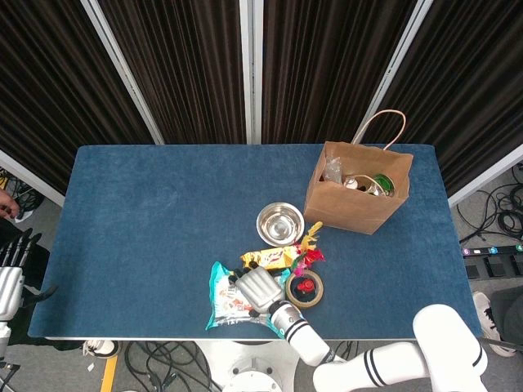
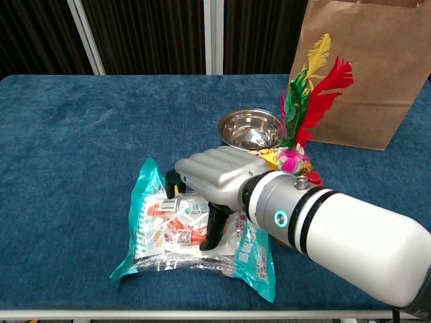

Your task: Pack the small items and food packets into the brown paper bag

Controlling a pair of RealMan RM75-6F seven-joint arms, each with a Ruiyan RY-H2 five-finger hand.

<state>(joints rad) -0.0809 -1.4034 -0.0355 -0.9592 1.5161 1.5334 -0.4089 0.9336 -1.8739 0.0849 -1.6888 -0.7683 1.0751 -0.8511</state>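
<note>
A teal and clear food packet (image 2: 161, 235) lies near the table's front edge, also seen from the head view as the packet (image 1: 222, 298). My right hand (image 2: 215, 182) grips it, fingers curled over its far edge and thumb pressing on its face, so the packet is bunched and its far edge stands up. The same right hand (image 1: 255, 288) covers the packet's right half from above. The brown paper bag (image 1: 355, 192) stands open at the back right with items inside. My left hand (image 1: 10, 273) hangs off the table's left edge, fingers apart, holding nothing.
A steel bowl (image 2: 250, 129) sits just beyond my right hand. A yellow snack bar (image 1: 270, 259), a feathered shuttlecock (image 2: 303, 101) and a tape roll (image 1: 305, 287) with a red item inside lie right of the packet. The bag (image 2: 363, 74) rises behind them.
</note>
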